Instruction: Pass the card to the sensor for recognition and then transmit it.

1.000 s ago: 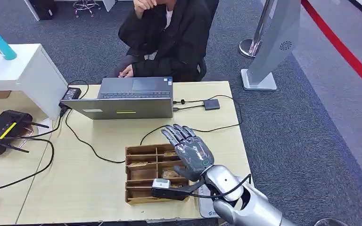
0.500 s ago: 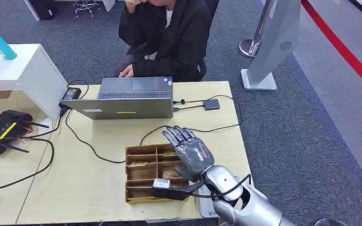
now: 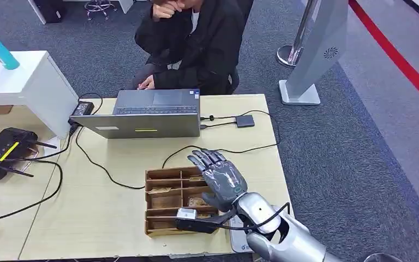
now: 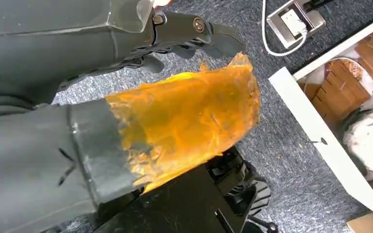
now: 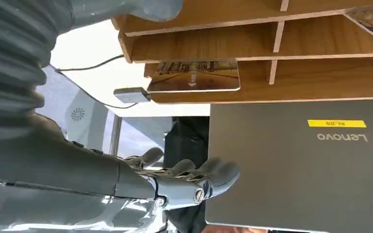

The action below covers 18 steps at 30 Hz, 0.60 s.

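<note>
Two robot hands are mine, and the right robot hand (image 3: 221,177) does the work at this moment. From the head view, it hovers above the far-right corner of the wooden tray (image 3: 155,225), palm down, fingers spread and holding nothing. Cards lie flat in several tray compartments; one card (image 3: 196,202) sits in a compartment directly under my palm's near edge, close below it but not touched. I judge this to be the reach for the pick-up: nothing is grasped, so recognition and handover are still ahead. Next I need to lower my fingers into that compartment and get thumb and finger onto a card edge, which looks awkward since the cards lie flat between dividers. A small dark device (image 3: 245,120) on a cable lies beyond the tray, beside the laptop (image 3: 147,124); whether it is the sensor I cannot tell.

From the left wrist view, my left robot hand (image 4: 189,36) hangs over carpet, its dark fingers curled with nothing in them.

From the right wrist view, my fingers (image 5: 209,179) stretch apart in front of the laptop lid, and a printed card (image 5: 194,75) rests in a tray compartment, well apart from them.
</note>
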Tool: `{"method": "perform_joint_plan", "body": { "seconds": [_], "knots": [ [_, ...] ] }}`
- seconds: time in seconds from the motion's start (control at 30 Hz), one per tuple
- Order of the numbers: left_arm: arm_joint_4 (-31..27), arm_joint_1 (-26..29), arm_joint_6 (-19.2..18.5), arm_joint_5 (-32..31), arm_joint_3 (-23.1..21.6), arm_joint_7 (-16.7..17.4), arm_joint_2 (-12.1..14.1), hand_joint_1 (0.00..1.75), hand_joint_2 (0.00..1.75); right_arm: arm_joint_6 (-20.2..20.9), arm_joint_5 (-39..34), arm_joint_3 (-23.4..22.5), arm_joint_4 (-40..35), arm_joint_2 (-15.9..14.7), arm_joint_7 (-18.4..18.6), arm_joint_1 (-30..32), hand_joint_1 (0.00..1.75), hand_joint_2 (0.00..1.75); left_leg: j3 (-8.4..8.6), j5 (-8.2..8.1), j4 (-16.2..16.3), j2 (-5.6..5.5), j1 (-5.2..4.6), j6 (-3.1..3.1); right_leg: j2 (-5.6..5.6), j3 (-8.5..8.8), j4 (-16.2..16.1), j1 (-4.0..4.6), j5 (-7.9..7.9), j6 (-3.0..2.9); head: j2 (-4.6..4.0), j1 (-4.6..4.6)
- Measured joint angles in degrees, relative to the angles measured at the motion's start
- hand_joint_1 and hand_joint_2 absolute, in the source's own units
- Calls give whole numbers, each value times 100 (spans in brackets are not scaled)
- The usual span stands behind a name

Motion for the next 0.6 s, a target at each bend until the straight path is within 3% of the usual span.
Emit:
{"method": "perform_joint_plan", "body": {
  "seconds": [0.1, 0.17, 0.6],
  "knots": [
    [0, 0, 0, -2, 0, 0, 0, 0, 0, 0, 0, 0, 11, 0, 0, 0, 42, 175, 0, 0, 0, 0, 0, 0, 0, 0, 0, 0, 0, 0, 0, 0],
    [0, 0, 0, -2, 0, 0, 0, 0, 0, 0, 0, 0, 11, 0, 0, 0, 61, 175, 0, 0, 0, 0, 0, 0, 0, 0, 0, 0, 0, 0, 0, 0],
    [-2, 0, -2, -2, 0, 0, 0, 0, 0, 7, -7, 2, 11, 0, 0, -1, 52, 175, 0, 0, 0, 0, 0, 0, 0, 0, 0, 0, 0, 0, 0, 0]
  ]
}}
